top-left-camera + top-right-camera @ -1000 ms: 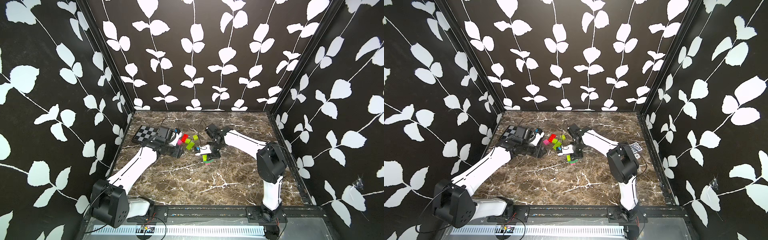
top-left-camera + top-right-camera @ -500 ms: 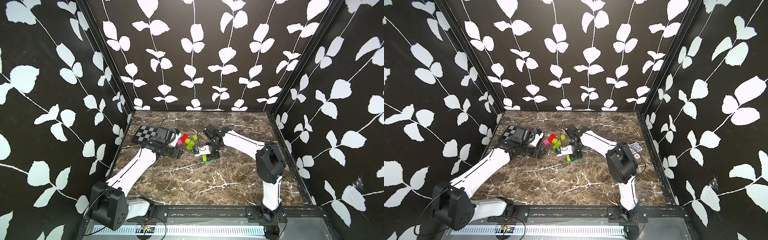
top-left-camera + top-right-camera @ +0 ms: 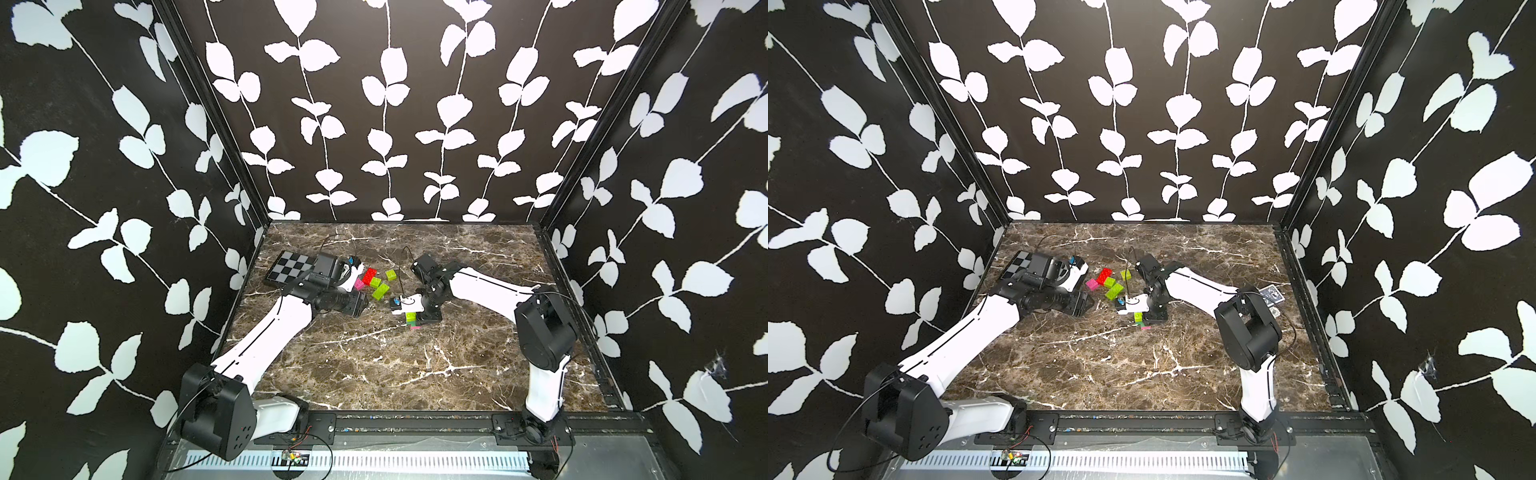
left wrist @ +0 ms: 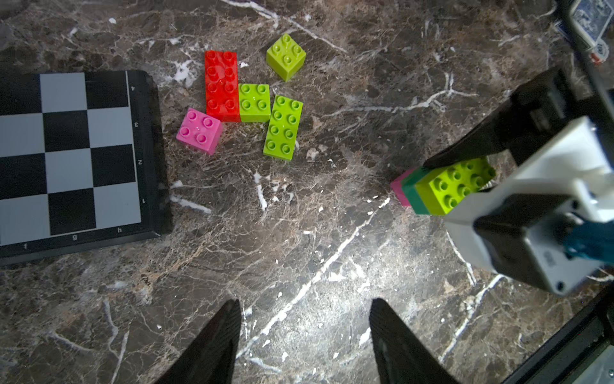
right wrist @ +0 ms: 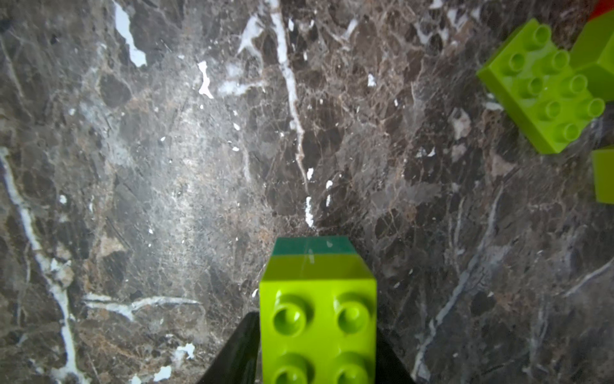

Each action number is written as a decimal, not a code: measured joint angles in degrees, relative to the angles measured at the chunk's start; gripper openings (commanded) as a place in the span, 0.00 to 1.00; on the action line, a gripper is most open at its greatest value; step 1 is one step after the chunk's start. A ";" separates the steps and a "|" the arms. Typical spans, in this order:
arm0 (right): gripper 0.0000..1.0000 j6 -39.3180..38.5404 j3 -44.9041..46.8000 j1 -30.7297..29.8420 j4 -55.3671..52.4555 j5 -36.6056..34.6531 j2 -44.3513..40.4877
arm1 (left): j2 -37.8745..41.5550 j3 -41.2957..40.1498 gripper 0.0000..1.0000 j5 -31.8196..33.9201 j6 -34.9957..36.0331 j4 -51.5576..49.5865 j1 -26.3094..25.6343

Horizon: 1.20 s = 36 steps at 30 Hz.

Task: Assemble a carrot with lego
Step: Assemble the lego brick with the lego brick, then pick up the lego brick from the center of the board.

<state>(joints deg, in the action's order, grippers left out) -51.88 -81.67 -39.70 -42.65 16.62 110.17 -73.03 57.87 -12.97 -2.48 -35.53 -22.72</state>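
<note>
1. Brown marbled counter (image 3: pixel 374 365) sits inside black walls (image 3: pixel 386 104) printed with white leaves.
2. The checkered board (image 4: pixel 76 156) lies at the far left.
3. Loose lego (image 4: pixel 283 114) lies just right of the board. A red brick (image 4: pixel 222 85) touches a small lime square (image 4: pixel 254 102), with a long lime brick (image 4: pixel 282 141) just beside that. A pink square (image 4: pixel 198 130) sits by the red one's end, and a lone lime square (image 4: pixel 285 56) lies apart, farther right.
4. The carrot (image 4: pixel 445 189) stands nearer and right of these pieces: pink at the bottom, then green, then lime with its studs up.
5. The right hand (image 5: pixel 315 321) is down over it, one finger on each side of the lime top. Whether they clamp it cannot be told.
6. The left hand (image 4: pixel 304 300) hangs over bare counter left of the carrot, fingers wide apart, holding nothing.
</note>
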 measured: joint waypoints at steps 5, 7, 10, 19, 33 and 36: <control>0.68 1.44 0.37 0.20 1.51 0.90 -2.32 | -0.66 1.84 0.65 -0.04 0.31 0.22 0.00; 0.71 2.80 1.42 0.50 2.45 2.10 -5.27 | -2.12 2.75 0.65 -0.04 0.31 0.57 0.00; 0.76 6.69 5.81 1.86 7.21 5.22 -12.37 | -6.25 5.05 0.65 0.15 0.31 1.27 0.00; 0.79 28.02 19.80 9.92 26.60 9.84 -29.55 | -26.25 18.78 0.65 4.48 2.05 1.81 0.00; 0.77 37.64 23.76 10.40 31.65 9.18 -30.10 | -51.49 43.19 0.67 9.07 5.46 -2.49 0.00; 0.77 38.10 23.78 10.40 31.65 9.18 -30.10 | -54.05 44.89 0.64 9.60 5.92 -3.56 0.00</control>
<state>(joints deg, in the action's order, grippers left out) -13.78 -57.89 -29.30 -11.00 25.80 80.07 -127.09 102.76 -3.38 3.44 -39.09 -22.72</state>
